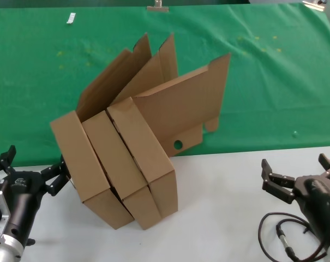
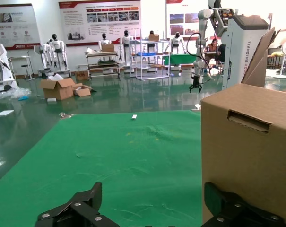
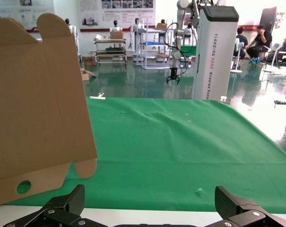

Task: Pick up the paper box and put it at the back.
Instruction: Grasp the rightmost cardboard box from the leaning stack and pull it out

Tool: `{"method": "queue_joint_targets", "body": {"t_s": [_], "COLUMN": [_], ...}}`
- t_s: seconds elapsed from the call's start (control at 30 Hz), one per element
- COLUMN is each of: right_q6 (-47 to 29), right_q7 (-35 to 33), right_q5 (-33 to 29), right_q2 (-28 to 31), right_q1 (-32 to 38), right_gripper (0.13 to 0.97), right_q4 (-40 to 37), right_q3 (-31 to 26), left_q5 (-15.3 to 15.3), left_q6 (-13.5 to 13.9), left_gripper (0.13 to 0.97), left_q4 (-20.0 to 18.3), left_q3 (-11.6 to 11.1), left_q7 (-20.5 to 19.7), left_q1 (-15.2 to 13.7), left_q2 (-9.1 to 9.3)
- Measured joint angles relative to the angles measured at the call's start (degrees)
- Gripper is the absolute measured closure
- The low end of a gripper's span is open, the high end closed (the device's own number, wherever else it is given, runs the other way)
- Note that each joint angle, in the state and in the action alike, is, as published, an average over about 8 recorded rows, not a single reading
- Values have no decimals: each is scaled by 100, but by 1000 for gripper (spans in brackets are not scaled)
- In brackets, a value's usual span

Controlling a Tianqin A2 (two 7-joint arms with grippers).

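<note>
Three brown cardboard boxes stand leaning side by side in the middle of the head view. Their bottoms sit on the white table [image 1: 219, 218] and their tall lid flaps lean up over the green cloth [image 1: 274, 82], which fills the upper part of the frame. The paper box [image 1: 80, 164] nearest a gripper is the one on the left of the row. The middle box [image 1: 118, 158] leans on it, and the third box [image 1: 148, 144] has a small round hole in its flap.

The left gripper [image 1: 31, 169] sits at the lower left of the frame, just beside the left box. Its jaws are spread wide, with nothing in them. In the left wrist view the box wall fills the right side, very near one finger [image 2: 237, 210].

The right gripper [image 1: 301, 174] waits at the lower right of the frame, well apart from the boxes. Its jaws are spread too and hold nothing.

No box is picked up yet. I think the step now is to grab the left box. To do it well, the left gripper should slide in so one finger goes on each side of the box wall, then squeeze gently. It should lift slowly, because the other two boxes lean on this one and could tip over.
</note>
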Motion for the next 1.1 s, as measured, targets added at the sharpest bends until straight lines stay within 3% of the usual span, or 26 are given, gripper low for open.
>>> {"method": "queue_joint_targets", "body": {"t_s": [0.2, 0.77, 0.9, 1.1], "right_q6": [0, 0, 0, 0], "right_q7": [0, 0, 0, 0], "right_q5": [0, 0, 0, 0], "right_q2": [0, 0, 0, 0], "right_q1": [0, 0, 0, 0], "right_gripper": [129, 129, 129, 129], "right_q4": [0, 0, 0, 0], "right_q3": [0, 0, 0, 0], "left_q5": [0, 0, 0, 0], "left_q6": [0, 0, 0, 0], "left_gripper": [354, 752, 752, 849], "left_q4": [0, 0, 0, 0], "left_q3": [0, 0, 0, 0], "left_q7": [0, 0, 0, 0], "left_q1": [0, 0, 0, 0], "left_q2": [0, 0, 0, 0]}}
